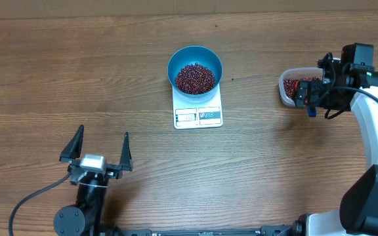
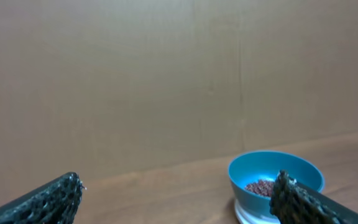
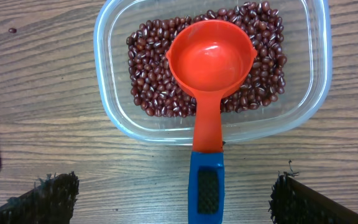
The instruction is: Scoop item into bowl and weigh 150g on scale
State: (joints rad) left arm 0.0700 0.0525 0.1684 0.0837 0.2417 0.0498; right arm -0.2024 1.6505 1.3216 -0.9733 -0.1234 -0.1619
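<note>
- Two grippers, left (image 1: 102,141) and right (image 3: 178,202), gape wide, holding nothing.
- Red beans (image 1: 195,78) lie in bowl (image 1: 177,61) on scale (image 1: 198,117).
- Scoop (image 3: 210,59) rests in tub (image 3: 104,93); a skewed grab could spill beans.

Bare table (image 1: 77,78) lies all round the bowl (image 1: 173,65) on the scale (image 1: 198,116), whereas the clear tub (image 3: 104,93) at the right is partly blocked by a red scoop (image 3: 207,74), its handle overhanging the rim between the spread fingers (image 3: 55,199) of the right gripper (image 3: 173,190).
</note>
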